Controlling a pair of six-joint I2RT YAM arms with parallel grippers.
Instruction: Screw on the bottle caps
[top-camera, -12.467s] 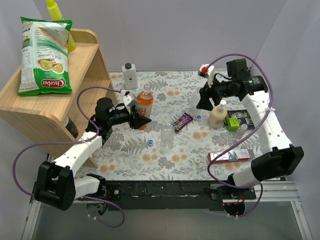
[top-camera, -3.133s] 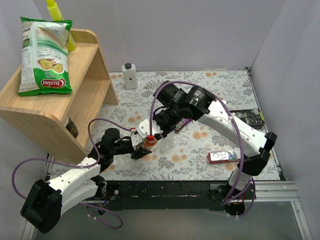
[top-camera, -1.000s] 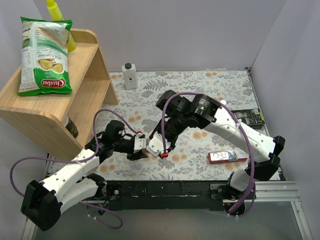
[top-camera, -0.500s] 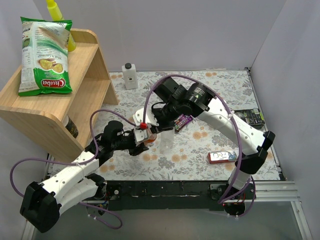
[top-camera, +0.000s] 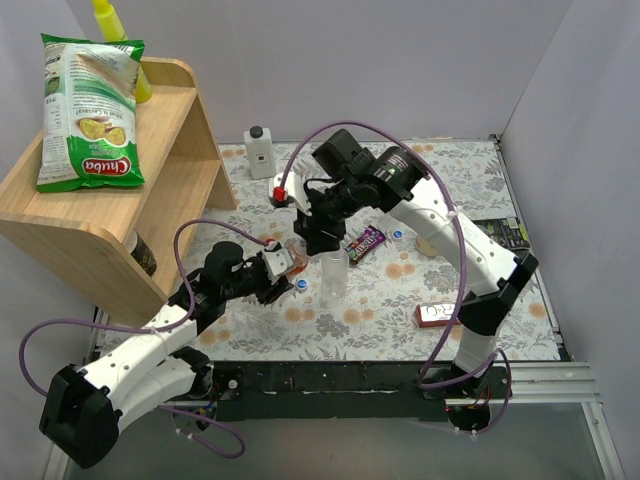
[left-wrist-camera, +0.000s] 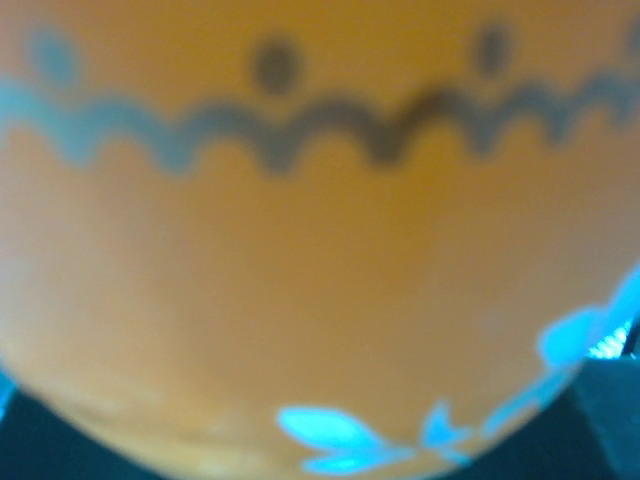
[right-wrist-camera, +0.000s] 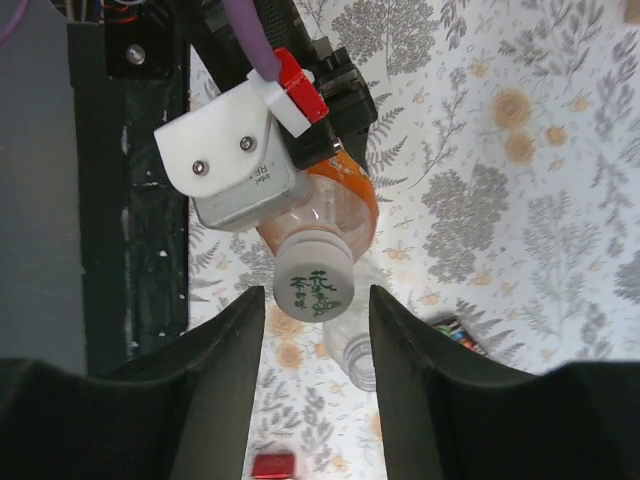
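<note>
**Orange bottle gripped on the left, right jaws open around its cap**

The left gripper (top-camera: 284, 266) is clamped on the orange bottle (top-camera: 291, 257), its jaws closed on the bottle's body. Its wrist camera is filled by the blurred orange label: a wavy dark line with dots above it and light blue leaf shapes below, with no words sharp enough to read.

The right gripper (right-wrist-camera: 317, 297) hangs over the bottle's top with its jaws apart. A whitish cap (right-wrist-camera: 315, 284) sits on the neck between the two fingers (right-wrist-camera: 226, 365), with a thin gap showing on each side. The cap carries green printed characters, too small to make out.

Bottles of the task in view: two. One is the orange bottle in the left gripper. The other is a clear bottle (top-camera: 335, 276), standing uncapped just beside that gripper and under the right one.

Caps: three. One is the whitish cap on the orange bottle. The two blue caps lie loose on the cloth, one (top-camera: 302, 283) just beside the left gripper, one (top-camera: 398, 236) near the right arm, beyond a candy bar (top-camera: 365, 243).

Well away from both grippers, a green chips bag (top-camera: 90, 110) reads "Chuba". A white bottle (top-camera: 259, 152) with a black cap and a red box (top-camera: 446, 313) carry print too small to read.
</note>
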